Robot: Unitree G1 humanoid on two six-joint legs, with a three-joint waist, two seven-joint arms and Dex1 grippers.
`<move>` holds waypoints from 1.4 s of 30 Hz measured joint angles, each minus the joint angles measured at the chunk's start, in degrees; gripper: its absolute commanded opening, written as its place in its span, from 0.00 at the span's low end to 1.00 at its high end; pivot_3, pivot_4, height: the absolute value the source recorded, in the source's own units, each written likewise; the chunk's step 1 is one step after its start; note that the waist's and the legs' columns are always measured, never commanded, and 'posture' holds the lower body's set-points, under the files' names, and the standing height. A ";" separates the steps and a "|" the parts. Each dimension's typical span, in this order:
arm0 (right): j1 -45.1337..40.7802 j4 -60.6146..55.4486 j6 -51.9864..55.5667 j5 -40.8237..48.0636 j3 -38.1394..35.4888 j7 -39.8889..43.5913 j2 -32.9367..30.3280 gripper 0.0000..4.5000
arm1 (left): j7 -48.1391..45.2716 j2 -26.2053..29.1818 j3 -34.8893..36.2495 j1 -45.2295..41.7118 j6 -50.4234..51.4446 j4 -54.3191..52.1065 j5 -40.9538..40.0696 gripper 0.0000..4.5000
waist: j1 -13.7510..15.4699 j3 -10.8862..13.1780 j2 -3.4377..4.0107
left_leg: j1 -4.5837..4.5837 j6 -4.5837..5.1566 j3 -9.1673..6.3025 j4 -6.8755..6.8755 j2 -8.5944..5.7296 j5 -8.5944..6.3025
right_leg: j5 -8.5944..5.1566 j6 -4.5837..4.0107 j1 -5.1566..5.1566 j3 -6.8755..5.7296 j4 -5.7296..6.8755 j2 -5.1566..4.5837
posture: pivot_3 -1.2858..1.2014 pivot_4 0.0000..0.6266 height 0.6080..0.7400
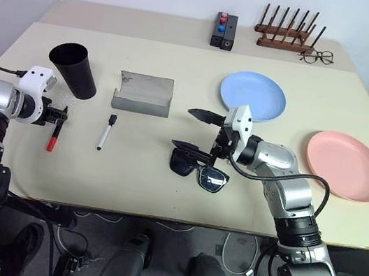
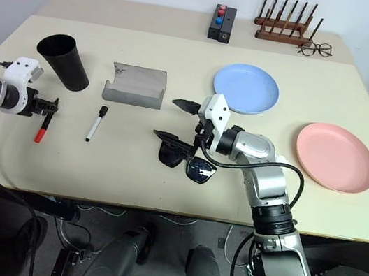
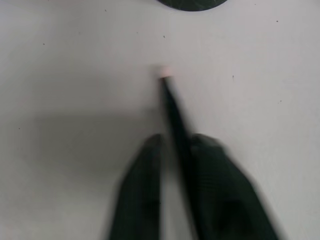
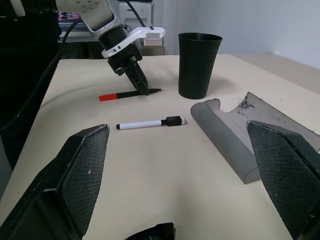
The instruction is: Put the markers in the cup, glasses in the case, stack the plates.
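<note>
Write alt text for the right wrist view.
The left gripper is closing on a red-capped marker lying on the table, beside the black cup. A white marker and the grey case lie nearer.

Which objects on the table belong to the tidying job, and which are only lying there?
Job: two markers, black cup, sunglasses, grey case, blue plate, pink plate.

Lying about: clear spectacles, button box, wooden rack.
</note>
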 measured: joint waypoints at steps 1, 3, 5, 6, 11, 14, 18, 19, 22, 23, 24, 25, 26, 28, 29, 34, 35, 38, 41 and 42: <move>0.00 0.00 0.00 0.00 0.00 0.00 -0.01 1.00 | -0.07 0.00 0.00 0.11 0.03 -0.22 0.12 0.01 | -0.01 0.00 0.00 | 0.00 0.00 0.00 0.00 0.00 0.00 | 0.00 0.00 0.00 0.00 0.00 0.00 | 0.52 0.24 1.00; 0.00 0.00 0.00 -0.01 0.00 -0.01 -0.02 1.00 | -0.11 0.02 0.00 0.18 0.06 -0.32 0.46 0.01 | -0.04 0.00 0.00 | 0.00 0.00 0.00 0.00 0.00 0.00 | 0.00 0.00 0.00 0.00 0.01 0.00 | 0.52 0.24 1.00; 0.00 0.00 -0.01 -0.05 0.02 -0.02 -0.01 1.00 | -0.66 0.35 0.00 0.65 0.19 -1.01 0.51 0.01 | -0.09 0.00 0.00 | 0.00 0.00 0.00 0.00 0.00 0.00 | 0.00 0.00 0.01 0.01 0.01 0.00 | 0.52 0.24 1.00; -0.01 0.01 -0.01 -0.07 0.02 -0.02 -0.02 1.00 | -1.20 0.62 0.00 0.98 0.37 -1.49 0.50 0.01 | -0.10 0.00 0.00 | 0.00 0.00 0.00 0.00 0.00 0.00 | 0.00 0.00 0.01 0.01 0.01 0.00 | 0.52 0.24 1.00; -0.06 0.04 -0.11 -0.42 0.28 -0.08 0.11 1.00 | -3.58 3.04 0.18 5.38 4.62 -8.97 -0.39 0.01 | -0.37 0.00 0.00 | -0.01 -0.01 0.02 -0.03 0.02 0.00 | 0.00 0.00 0.02 0.06 0.05 0.01 | 0.52 0.24 1.00; -0.06 0.09 -0.23 -0.50 0.32 -0.08 0.04 1.00 | -5.72 6.86 0.77 11.59 8.01 -18.31 -2.20 0.01 | -1.19 0.00 0.00 | -0.06 -0.04 0.01 -0.06 0.04 0.02 | 0.00 -0.01 0.03 0.08 0.10 0.01 | 0.52 0.24 1.00; -0.02 0.14 -0.35 -0.48 0.22 0.03 -0.20 1.00 | -6.27 8.64 4.71 16.87 8.51 -30.04 -5.11 0.01 | -1.07 0.00 0.00 | 0.00 -0.10 -0.14 -0.04 0.04 0.05 | -0.01 -0.03 -0.01 0.00 0.08 0.02 | 0.52 0.24 1.00; -0.03 0.16 -0.45 -0.45 0.21 0.19 -0.22 1.00 | -6.23 8.19 6.89 18.40 7.70 -33.33 -6.37 0.01 | -1.08 0.00 0.00 | 0.00 -0.11 -0.14 -0.03 0.03 0.04 | -0.01 -0.03 0.00 0.00 0.06 -0.01 | 0.52 0.24 1.00; -0.04 0.32 -0.65 -0.46 0.14 0.41 -0.40 1.00 | -5.60 4.68 11.80 21.81 4.86 -41.67 -9.78 0.01 | -0.98 0.00 0.00 | 0.01 -0.11 -0.15 -0.04 0.02 0.04 | -0.01 -0.03 0.00 -0.02 0.05 -0.16 | 0.52 0.24 1.00; -0.04 0.37 -0.66 -0.46 0.14 0.47 -0.40 1.00 | -5.23 3.61 12.45 22.40 3.98 -43.10 -10.62 0.01 | -1.02 0.00 0.00 | 0.00 -0.11 -0.15 -0.03 0.03 0.04 | -0.01 -0.04 -0.01 -0.02 0.05 -0.14 | 0.52 0.24 1.00; -0.03 0.41 -0.72 -0.46 0.09 0.56 -0.42 1.00 | -4.82 1.40 14.51 23.33 1.61 -44.30 -11.81 0.01 | -1.09 0.00 0.01 | 0.00 -0.11 -0.13 -0.04 0.03 0.04 | -0.01 -0.04 -0.02 -0.01 0.06 -0.15 | 0.52 0.24 1.00; -0.04 0.48 -0.73 -0.46 0.02 0.63 -0.45 1.00 | -4.51 -1.02 16.53 24.10 -1.97 -45.36 -12.71 0.01 | -1.11 0.00 0.01 | 0.00 -0.10 -0.13 -0.04 0.03 0.05 | -0.01 -0.04 -0.02 -0.02 0.06 -0.15 | 0.52 0.24 1.00; -0.06 0.59 -0.74 -0.46 0.01 0.67 -0.44 1.00 | -4.46 -2.85 17.76 24.83 -5.52 -46.33 -13.47 0.01 | -1.12 -0.01 0.00 | -0.01 -0.10 -0.13 -0.03 0.03 0.05 | -0.01 -0.04 -0.01 -0.03 0.06 -0.15 | 0.52 0.24 1.00; -0.05 0.75 -0.79 -0.45 -0.05 0.75 -0.48 1.00 | -4.20 -5.48 18.83 25.12 -11.86 -47.47 -14.65 0.01 | -1.12 -0.01 0.00 | -0.01 -0.11 -0.12 -0.03 0.03 0.06 | -0.01 -0.04 0.02 -0.03 0.06 -0.16 | 0.52 0.24 1.00; -0.11 0.99 -0.82 -0.45 -0.15 0.80 -0.52 1.00 | -3.27 -7.98 20.07 23.51 -15.23 -46.89 -15.31 0.01 | -0.93 0.00 0.00 | 0.00 -0.12 -0.14 -0.02 0.02 0.07 | -0.01 -0.04 0.01 -0.07 0.07 -0.14 | 0.52 0.24 1.00; -0.63 1.48 -1.33 -0.45 -0.20 1.05 -0.46 1.00 | 1.17 -11.58 25.19 13.26 -26.71 -40.85 -17.61 0.01 | -0.69 0.00 -0.04 | 0.01 -0.13 -0.16 0.01 -0.01 0.08 | 0.01 -0.04 0.04 -0.14 0.05 -0.06 | 0.52 0.24 1.00; -0.65 1.57 -1.34 -0.45 -0.20 1.11 -0.46 1.00 | 2.38 -12.01 25.86 11.39 -29.83 -38.51 -17.38 0.01 | -0.71 0.00 -0.05 | 0.00 -0.13 -0.16 0.02 0.00 0.09 | 0.01 -0.03 0.07 -0.15 0.05 -0.03 | 0.52 0.24 1.00; -0.70 1.80 -1.37 -0.44 -0.24 1.19 -0.49 1.00 | 3.53 -12.24 27.42 8.05 -39.37 -31.03 -16.58 0.01 | -1.13 0.00 -0.05 | 0.00 -0.13 -0.15 0.01 -0.01 0.09 | 0.02 -0.03 0.17 -0.14 0.07 -0.01 | 0.52 0.24 1.00; -0.71 1.92 -1.37 -0.43 -0.28 1.19 -0.47 1.00 | 5.63 -12.23 27.78 4.79 -48.79 -21.81 -14.52 0.01 | -1.22 0.00 -0.05 | -0.01 -0.15 -0.19 0.01 0.00 0.11 | 0.02 -0.03 0.17 -0.15 0.11 0.04 | 0.52 0.24 1.00; -0.71 1.92 -1.37 -0.43 -0.29 1.18 -0.47 1.00 | 6.21 -12.13 27.94 3.64 -51.82 -18.59 -13.91 0.01 | -1.28 0.00 -0.05 | -0.01 -0.14 -0.18 0.02 -0.01 0.11 | 0.02 -0.03 0.18 -0.15 0.11 0.03 | 0.52 0.24 1.00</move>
